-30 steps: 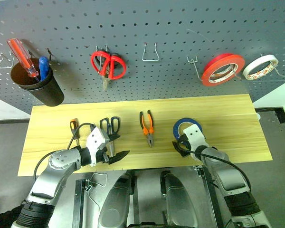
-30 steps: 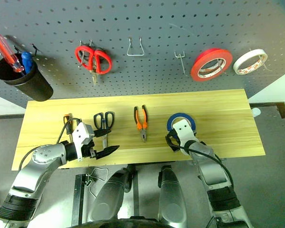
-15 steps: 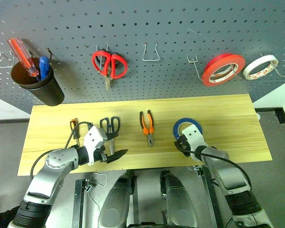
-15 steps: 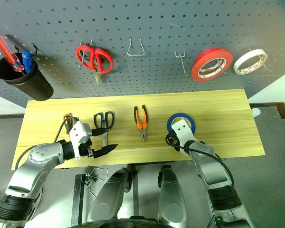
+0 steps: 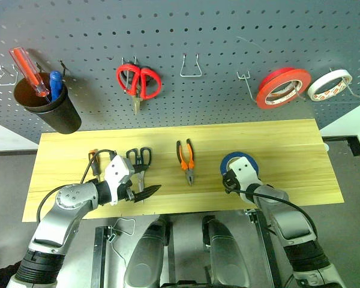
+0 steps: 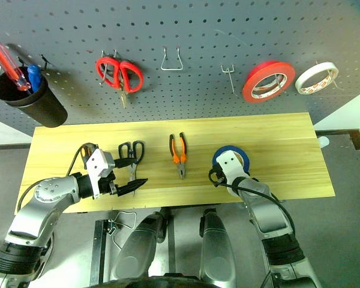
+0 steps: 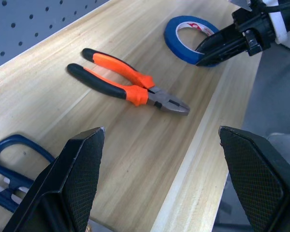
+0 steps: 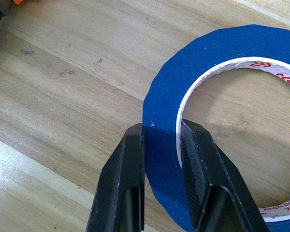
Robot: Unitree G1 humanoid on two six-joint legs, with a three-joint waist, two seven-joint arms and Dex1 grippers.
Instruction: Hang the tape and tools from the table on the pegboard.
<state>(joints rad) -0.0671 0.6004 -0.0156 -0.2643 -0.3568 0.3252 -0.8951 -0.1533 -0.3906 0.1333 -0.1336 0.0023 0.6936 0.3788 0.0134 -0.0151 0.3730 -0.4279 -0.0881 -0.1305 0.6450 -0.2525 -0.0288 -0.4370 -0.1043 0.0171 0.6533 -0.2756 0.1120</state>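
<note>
Nearest, two claws over the counter point(image 5: 288, 144): right claw point(image 8: 159, 145) clamped on the blue tape point(image 5: 239, 162) ring's wall, left claw point(image 5: 143, 191) spread wide. Further back, on the counter, one pliers point(image 5: 186, 161), one dark scissors point(image 5: 139, 162), one orange screwdriver point(image 5: 93, 161). Farthest, on the pegboard point(image 5: 216, 36), one red scissors point(image 5: 138, 81), two tape rolls, one cup point(image 5: 51, 108) with two screwdrivers.

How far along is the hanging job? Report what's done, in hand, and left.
Done: nothing from the table hangs on the pegboard yet. In hand: the right gripper is shut on the blue tape roll, one finger inside its hole, the roll still flat on the wood. Left: hang that roll, then the dark-handled scissors, the pliers and the small orange screwdriver. The left gripper is open, empty.
</note>
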